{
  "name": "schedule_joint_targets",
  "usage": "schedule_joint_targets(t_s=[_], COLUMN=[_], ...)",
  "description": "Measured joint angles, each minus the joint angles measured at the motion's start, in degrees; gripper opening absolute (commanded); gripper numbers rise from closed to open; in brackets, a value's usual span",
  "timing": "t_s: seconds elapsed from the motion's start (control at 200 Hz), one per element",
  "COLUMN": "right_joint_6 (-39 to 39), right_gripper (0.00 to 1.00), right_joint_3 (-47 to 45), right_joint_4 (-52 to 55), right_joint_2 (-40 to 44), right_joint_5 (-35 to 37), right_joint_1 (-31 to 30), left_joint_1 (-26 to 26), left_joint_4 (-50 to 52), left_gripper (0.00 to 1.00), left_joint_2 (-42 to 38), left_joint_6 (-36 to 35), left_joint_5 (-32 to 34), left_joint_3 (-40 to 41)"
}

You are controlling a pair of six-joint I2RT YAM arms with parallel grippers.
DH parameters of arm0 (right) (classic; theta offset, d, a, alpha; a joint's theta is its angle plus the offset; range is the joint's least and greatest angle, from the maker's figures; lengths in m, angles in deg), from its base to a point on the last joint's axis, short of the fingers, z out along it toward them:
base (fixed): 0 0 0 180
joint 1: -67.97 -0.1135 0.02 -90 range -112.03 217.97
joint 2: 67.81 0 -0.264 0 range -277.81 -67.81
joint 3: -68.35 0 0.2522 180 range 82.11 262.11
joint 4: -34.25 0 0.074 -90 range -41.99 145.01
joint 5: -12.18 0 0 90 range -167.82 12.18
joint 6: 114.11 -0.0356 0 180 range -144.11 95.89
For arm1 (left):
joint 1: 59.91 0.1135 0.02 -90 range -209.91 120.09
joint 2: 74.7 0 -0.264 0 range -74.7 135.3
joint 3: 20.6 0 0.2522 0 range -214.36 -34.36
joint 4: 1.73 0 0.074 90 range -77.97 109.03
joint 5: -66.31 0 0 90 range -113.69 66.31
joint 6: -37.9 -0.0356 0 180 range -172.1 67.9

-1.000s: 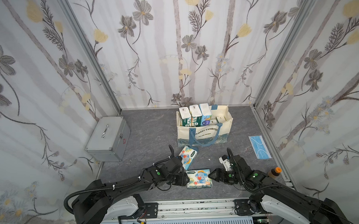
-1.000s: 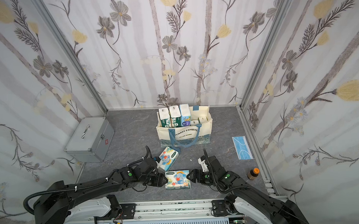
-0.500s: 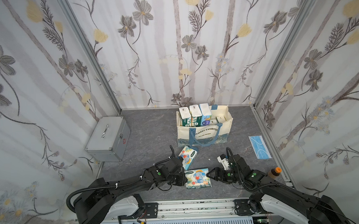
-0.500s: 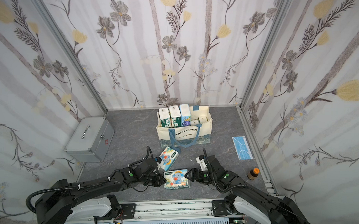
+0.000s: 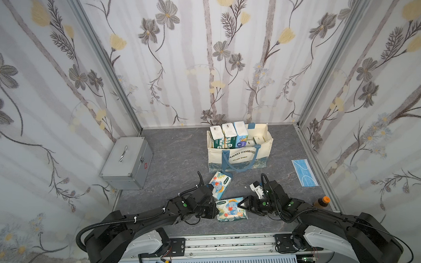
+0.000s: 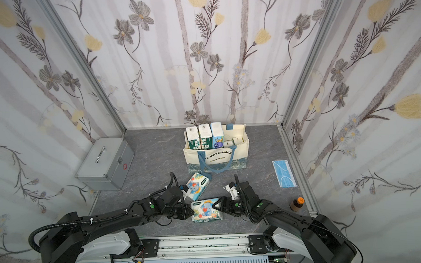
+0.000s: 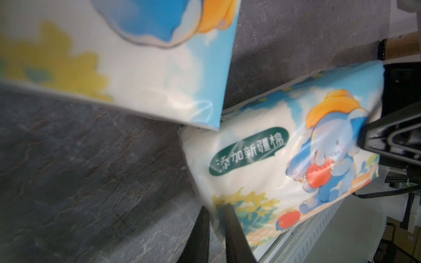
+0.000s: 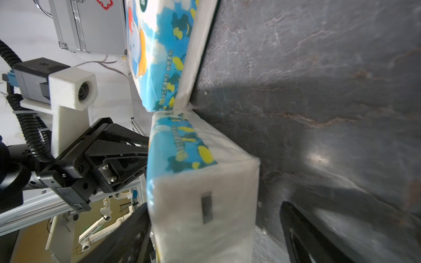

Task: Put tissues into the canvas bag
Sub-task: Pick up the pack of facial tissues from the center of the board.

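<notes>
The canvas bag stands upright with its mouth open, and several tissue packs stand on end inside it. Just in front of the bag, close to its hanging blue strap, the nearer elephant pack lies flat on the grey tabletop. Farther out from the bag, corner to corner with that one, lies the elephant-print tissue pack that both arms are working at. The left gripper has its jaws nearly together, and its fingers pinch the wrapper at one end of this pack. The right gripper stands wide at the opposite end, its fingers on either side of the pack, one of them clear of it. To one side of the bag sits a metal case, and to the other lies a blue face mask.
</notes>
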Motion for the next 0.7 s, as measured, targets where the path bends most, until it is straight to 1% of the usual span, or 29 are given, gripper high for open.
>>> schedule_joint_targets(t_s=[0.135,0.265,0.375,0.44,0.505,0.525,0.545,0.565,0.59,0.615,0.655,0.705], right_joint_6=[-2.03,-3.61,-4.02,-4.17,-4.17,-4.17,-4.15,-4.15,-4.13,-4.13,-4.11,-3.63], right_gripper=[0.81,0.72,0.62,0.53,0.48,0.46,0.44,0.43,0.41,0.4,0.4,0.38], right_joint_3=[0.0,0.09,0.44,0.68,0.79,0.81,0.81,0.81,0.81,0.81,0.81,0.96], right_joint_4=[-5.9,-10.84,-12.24,-12.61,-12.52,-12.52,-12.5,-12.48,-12.31,-12.13,-12.0,-11.15], right_joint_2=[-4.11,-7.32,-7.89,-7.89,-7.65,-7.52,-7.41,-7.3,-7.1,-6.91,-6.54,-5.97], right_joint_5=[-1.53,-2.95,-3.3,-3.3,-3.26,-3.26,-3.26,-3.26,-3.23,-3.21,-3.19,-3.1], right_joint_1=[-0.92,-1.79,-2.12,-2.25,-2.4,-2.43,-2.43,-2.43,-2.45,-2.45,-2.45,-2.47], left_joint_1=[0.0,0.02,0.02,0.09,0.07,0.07,0.07,0.07,0.07,0.09,0.15,0.22], left_joint_4=[-0.26,-0.59,-0.5,-0.46,-0.42,-0.35,-0.17,0.0,0.35,0.9,2.19,3.82], left_gripper=[0.16,0.16,0.16,0.16,0.2,0.23,0.28,0.37,0.51,0.61,0.72,0.81], left_joint_2=[0.07,0.33,0.5,0.7,0.92,0.96,1.01,1.01,1.03,1.03,1.01,0.76], left_joint_6=[0.0,0.0,0.0,0.0,0.0,0.0,-0.02,-0.02,-0.07,-0.07,-0.02,-0.02], left_joint_5=[-0.11,-0.31,-0.28,-0.28,-0.31,-0.28,-0.24,-0.17,-0.13,0.2,0.81,0.92], left_joint_3=[0.17,0.17,0.17,0.15,0.04,-0.02,-0.11,-0.22,-0.35,-0.52,-0.92,-1.7])
